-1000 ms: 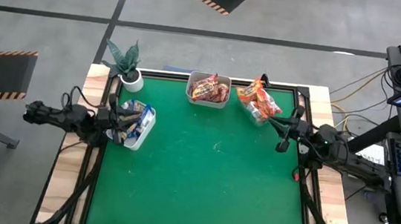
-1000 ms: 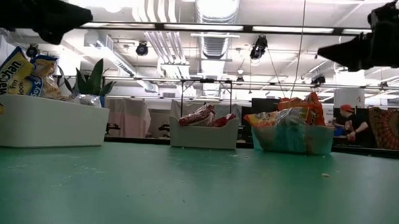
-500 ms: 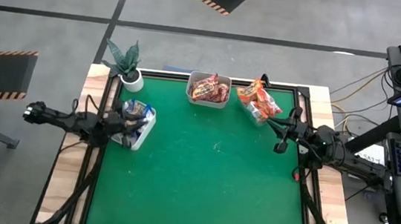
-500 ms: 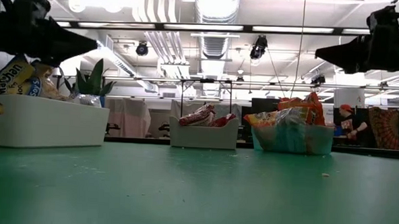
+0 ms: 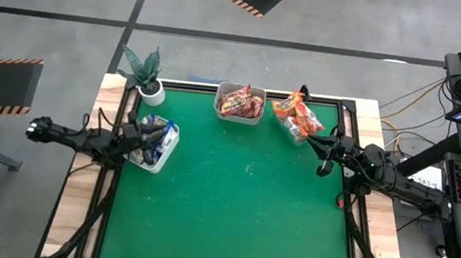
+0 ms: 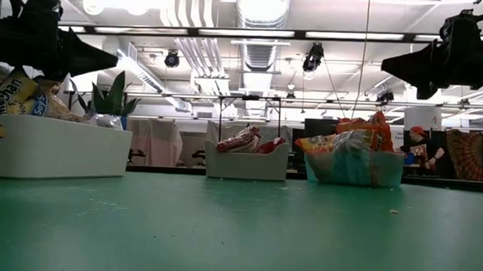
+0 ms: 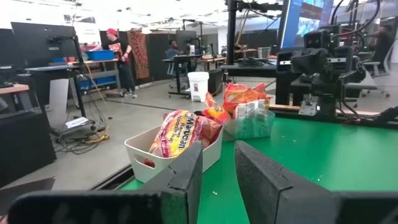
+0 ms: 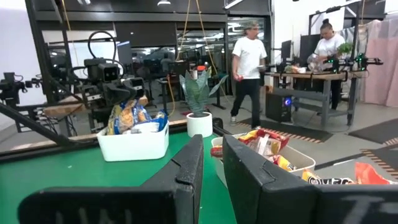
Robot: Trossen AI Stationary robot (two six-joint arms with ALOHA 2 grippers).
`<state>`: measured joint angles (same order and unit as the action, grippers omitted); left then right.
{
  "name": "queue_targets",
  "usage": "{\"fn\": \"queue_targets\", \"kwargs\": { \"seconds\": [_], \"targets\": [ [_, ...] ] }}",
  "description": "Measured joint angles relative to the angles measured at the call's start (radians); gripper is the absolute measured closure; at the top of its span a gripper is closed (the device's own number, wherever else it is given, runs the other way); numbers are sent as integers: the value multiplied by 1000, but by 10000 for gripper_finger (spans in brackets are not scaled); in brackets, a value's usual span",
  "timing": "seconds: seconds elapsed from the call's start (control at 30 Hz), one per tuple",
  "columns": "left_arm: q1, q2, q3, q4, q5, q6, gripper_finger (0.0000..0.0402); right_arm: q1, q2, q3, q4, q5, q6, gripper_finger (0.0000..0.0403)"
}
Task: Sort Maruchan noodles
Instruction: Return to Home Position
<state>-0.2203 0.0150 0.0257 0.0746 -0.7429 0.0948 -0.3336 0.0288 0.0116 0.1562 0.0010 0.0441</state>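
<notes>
1. The green table lies open across its middle and near half. All three bins stand along its left and far edges.
2. The left arm reaches in from the left side. The left gripper hangs over the white bin, its fingers drawn close with only a slim gap between them and grasping nothing.
3. The right arm reaches in from the right side. The right gripper hangs above the table just near of the green bin, its fingers likewise nearly together and empty.
4. A potted plant in a white pot stands at the far left corner, just beyond the white bin.
5. The white bin sits at the left edge and holds the blue-and-white Maruchan noodles, standing up above its rim.
6. The gray bin sits at the middle of the far edge, filled with the dark red Maruchan noodles.
7. The green bin, pale and see-through in the low view, stands to the right of the gray bin, turned at an angle. The orange Maruchan noodles are heaped in it above the rim.
8. No packet shows on the green surface itself.
</notes>
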Motion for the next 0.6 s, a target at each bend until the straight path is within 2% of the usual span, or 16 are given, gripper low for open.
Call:
{"fn": "queue_targets", "kwargs": {
  "seconds": [0.6],
  "targets": [
    [0,5,7,0,1,0,325,0,0,0,1,0,0,351]
  ]
}}
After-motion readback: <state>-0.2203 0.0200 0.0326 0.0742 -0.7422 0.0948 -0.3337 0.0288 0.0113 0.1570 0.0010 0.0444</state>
